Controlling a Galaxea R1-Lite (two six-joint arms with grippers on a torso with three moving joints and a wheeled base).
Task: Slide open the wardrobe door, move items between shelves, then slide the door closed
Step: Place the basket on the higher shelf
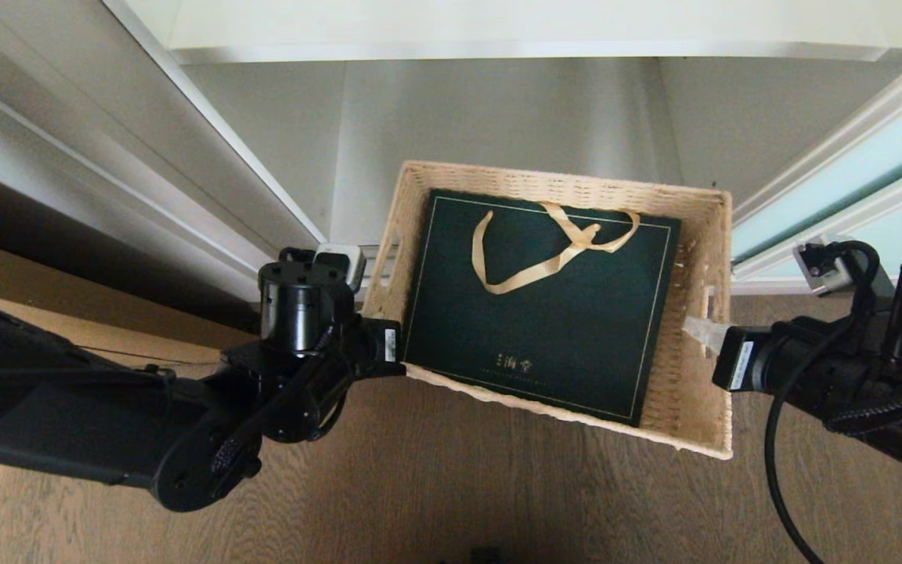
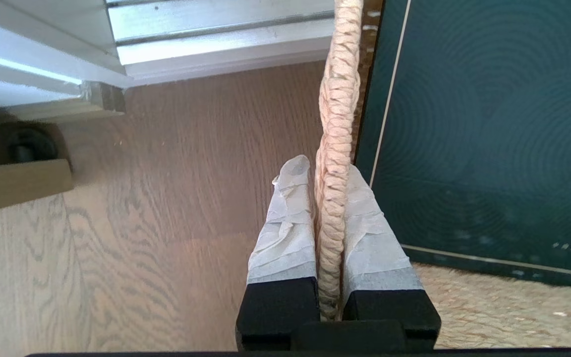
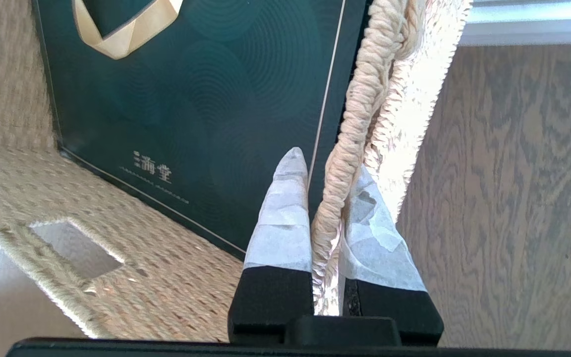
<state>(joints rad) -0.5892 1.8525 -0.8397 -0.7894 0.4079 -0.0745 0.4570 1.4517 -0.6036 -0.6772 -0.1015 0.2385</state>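
1. The left gripper [image 2: 329, 198] is clamped on the braided rim of the wicker basket [image 1: 686, 392]: its taped fingers [image 2: 288, 223] sit one on each side of the rim, pressed against it
2. The right gripper [image 3: 326, 203] pinches the opposite rim the same way, one taped finger inside the basket and the other outside against the wall
3. The basket hangs between the two grippers, off the wood-grain floor [image 1: 435, 501], with its far end over the threshold of the wardrobe opening
4. The dark green gift bag [image 1: 545, 313] lies flat inside the basket, between the two grippers, its gold ribbon handle [image 1: 553, 251] loose on top toward the far end; the bag's edge is just beside the inner finger of each gripper
5. Beyond the grippers a pale grey shelf [image 1: 498, 117] shows inside the wardrobe
6. The sliding wardrobe door [image 1: 850, 180], frosted blue-green glass, stands past the right gripper, slid aside from the opening
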